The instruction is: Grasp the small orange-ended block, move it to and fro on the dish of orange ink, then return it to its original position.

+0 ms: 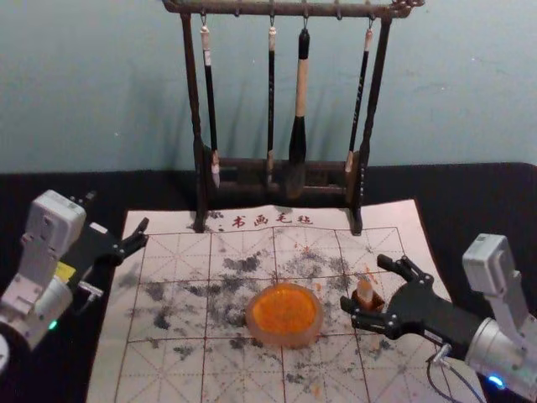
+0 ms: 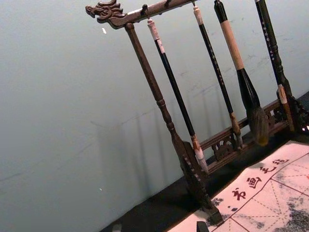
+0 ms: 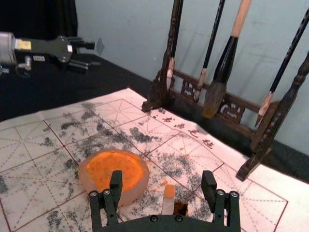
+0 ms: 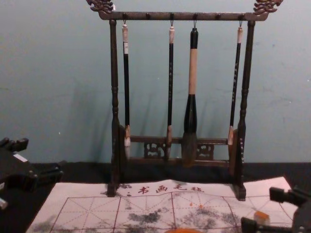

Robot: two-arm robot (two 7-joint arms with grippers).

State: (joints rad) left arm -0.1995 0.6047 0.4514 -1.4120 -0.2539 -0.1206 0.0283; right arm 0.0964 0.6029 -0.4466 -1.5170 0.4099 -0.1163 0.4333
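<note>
Mat (image 1: 168, 382) on table (image 1: 42, 189), in front of me. Ink dish (image 1: 284, 338) mid-mat; block (image 1: 365, 290) to its right, by a small holder (image 1: 375, 300), in or beside it unclear. Brush rack (image 1: 243, 8) behind both, feet on mat's far edge, four brushes (image 1: 301, 84) hanging in a row. Wall (image 1: 101, 84) behind rack.

A calligraphy corner, set up on a black-topped desk (image 1: 487, 201) against a plain blue-green wall (image 1: 470, 84). A dark wooden rack (image 1: 243, 8) with carved ends stands at the upper middle of the head view, four brushes (image 1: 300, 88) hanging from it. In front lies a pale gridded mat (image 1: 172, 252) with red characters (image 1: 273, 220) and dark ink smudges (image 1: 243, 264); a dish of orange ink (image 1: 285, 340) sits at lower middle. Whether home, studio or lab, I can't tell.
</note>
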